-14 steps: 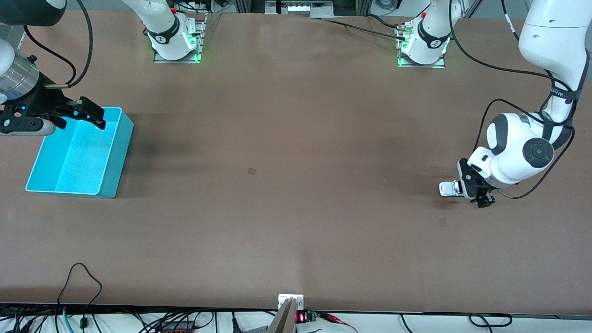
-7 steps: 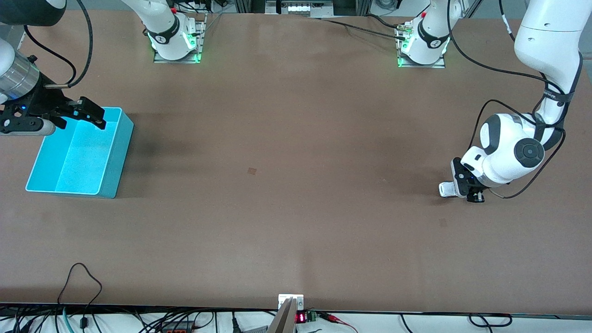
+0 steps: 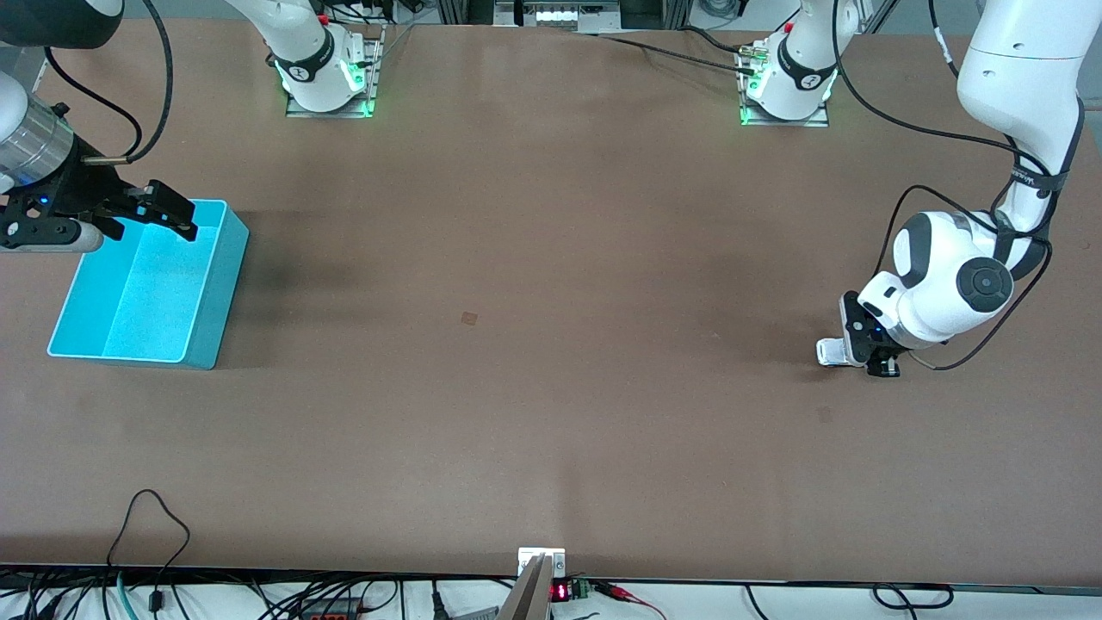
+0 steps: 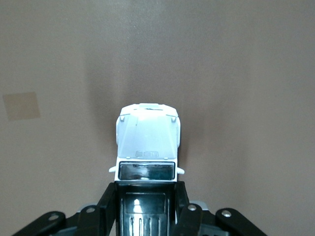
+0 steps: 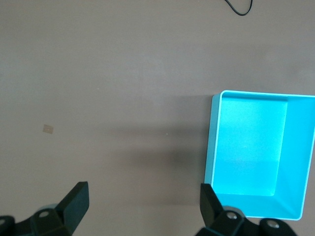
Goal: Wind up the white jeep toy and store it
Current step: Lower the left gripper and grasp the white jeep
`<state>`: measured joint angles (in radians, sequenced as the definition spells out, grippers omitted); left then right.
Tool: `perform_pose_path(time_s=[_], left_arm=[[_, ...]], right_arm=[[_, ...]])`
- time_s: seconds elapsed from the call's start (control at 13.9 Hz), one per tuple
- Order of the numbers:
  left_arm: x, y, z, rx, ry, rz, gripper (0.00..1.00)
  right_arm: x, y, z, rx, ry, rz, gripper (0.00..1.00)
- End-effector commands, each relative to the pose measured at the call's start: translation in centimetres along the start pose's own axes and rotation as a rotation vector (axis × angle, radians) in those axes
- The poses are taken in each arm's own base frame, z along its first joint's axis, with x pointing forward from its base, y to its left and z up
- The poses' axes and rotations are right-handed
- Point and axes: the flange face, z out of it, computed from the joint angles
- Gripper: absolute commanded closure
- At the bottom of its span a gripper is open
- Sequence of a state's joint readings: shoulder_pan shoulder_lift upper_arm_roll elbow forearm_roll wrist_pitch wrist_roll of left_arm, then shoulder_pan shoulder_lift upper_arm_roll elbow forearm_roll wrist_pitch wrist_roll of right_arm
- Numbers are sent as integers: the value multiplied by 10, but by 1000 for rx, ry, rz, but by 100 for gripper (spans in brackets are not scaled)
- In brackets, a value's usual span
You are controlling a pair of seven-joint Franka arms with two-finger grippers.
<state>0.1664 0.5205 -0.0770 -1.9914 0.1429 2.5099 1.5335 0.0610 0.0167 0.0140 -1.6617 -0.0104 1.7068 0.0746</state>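
From the front, only the toy car's point(image 3: 828, 352) nose is peeking out; the left wrist view is showing the left claw point(image 4: 146, 206) clamping its black rear, hood pointing away toward the bin's point(image 3: 207, 344) end. The right claw point(image 3: 164, 209) is hanging wide open over the bin.

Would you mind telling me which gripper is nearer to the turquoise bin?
Right. The right gripper hangs open over the turquoise bin; the left gripper is shut on the white jeep toy at the left arm's end of the table.
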Motion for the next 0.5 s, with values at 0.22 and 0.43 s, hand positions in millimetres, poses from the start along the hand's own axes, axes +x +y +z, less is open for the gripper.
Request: perform_pose_path(time_s=[0.22, 0.43], left_arm=[[-47, 8, 25, -37, 9, 16, 78], [-83, 16, 34, -47, 15, 15, 78]], right_arm=[[-3, -3, -2, -6, 6, 3, 0], [-3, -3, -2, -6, 6, 3, 0]])
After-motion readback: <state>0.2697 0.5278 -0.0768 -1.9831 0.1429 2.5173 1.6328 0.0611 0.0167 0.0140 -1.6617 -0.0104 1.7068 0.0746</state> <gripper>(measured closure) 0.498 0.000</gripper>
